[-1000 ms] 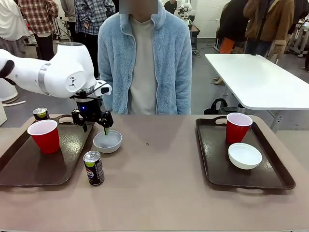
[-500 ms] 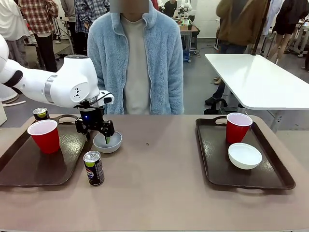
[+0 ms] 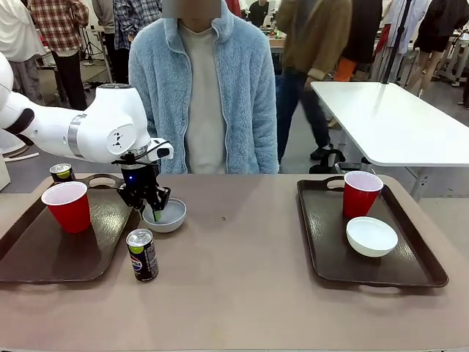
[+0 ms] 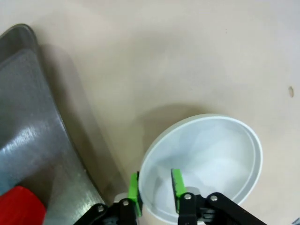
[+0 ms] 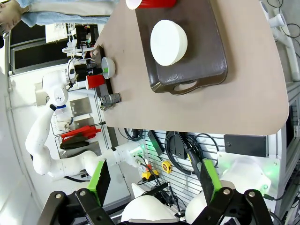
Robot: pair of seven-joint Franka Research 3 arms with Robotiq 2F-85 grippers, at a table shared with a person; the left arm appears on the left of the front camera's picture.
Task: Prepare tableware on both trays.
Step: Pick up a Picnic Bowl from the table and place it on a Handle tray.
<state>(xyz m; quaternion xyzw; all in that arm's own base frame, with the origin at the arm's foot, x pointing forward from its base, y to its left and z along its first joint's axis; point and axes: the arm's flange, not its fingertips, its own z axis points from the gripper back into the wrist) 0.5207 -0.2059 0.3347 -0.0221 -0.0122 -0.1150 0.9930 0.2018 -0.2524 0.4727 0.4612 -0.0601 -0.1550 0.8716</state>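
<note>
a small white bowl point(image 3: 165, 215) point(image 4: 206, 164) sat on the bare table, just beside the right edge of the left tray point(image 3: 58, 257), toward the table's far edge. the left gripper point(image 3: 154, 213) point(image 4: 154, 180) stood over its rim with jaws narrowed, one green pad inside the bowl and one outside; whether they pinched it i could not tell. a black soda can point(image 3: 142, 254) stood upright on the table near that tray's front right corner. a red cup point(image 3: 67, 205) stood on the tray, and a second can point(image 3: 61, 172) by its far edge. the right tray point(image 3: 337, 249) held another red cup point(image 3: 361, 193) and another bowl point(image 3: 371, 236). the right gripper point(image 5: 152, 180) hung wide open, holding nothing.
</note>
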